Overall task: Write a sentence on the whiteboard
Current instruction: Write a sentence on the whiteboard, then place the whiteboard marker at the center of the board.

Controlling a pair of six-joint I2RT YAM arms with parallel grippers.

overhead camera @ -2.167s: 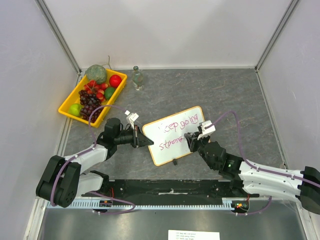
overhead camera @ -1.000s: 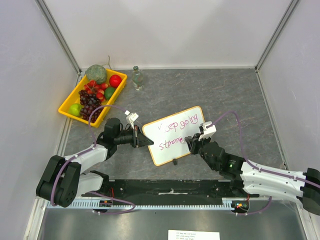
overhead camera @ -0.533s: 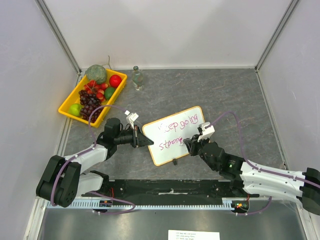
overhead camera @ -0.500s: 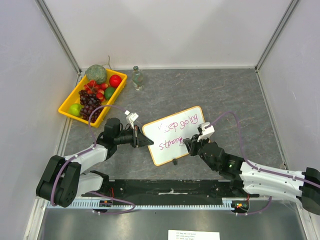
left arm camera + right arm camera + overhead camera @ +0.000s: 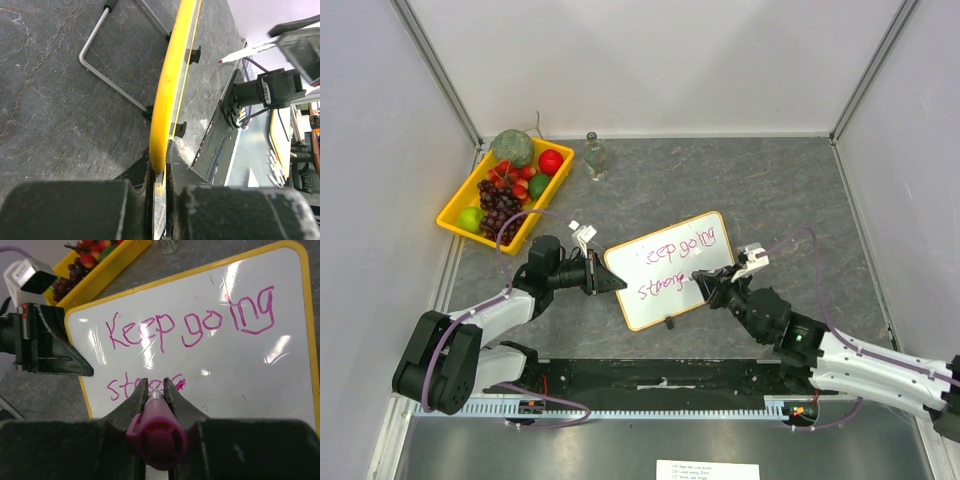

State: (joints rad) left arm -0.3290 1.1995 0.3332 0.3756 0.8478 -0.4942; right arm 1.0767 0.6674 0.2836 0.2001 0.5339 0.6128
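Whiteboard (image 5: 670,270) sits tilted on its wire stand mid-surface (image 5: 770,190), toward the near edge. Magenta writing reads "Keep going"; the second line reads "strong". Left fingers (image 5: 611,284), arm low and reaching in from the left edge, are pinched shut on the board's left rim. Right fingers (image 5: 707,288), arm stretched low from the near right corner, clamp a magenta marker (image 5: 156,432) with its tip pointed at the second line.
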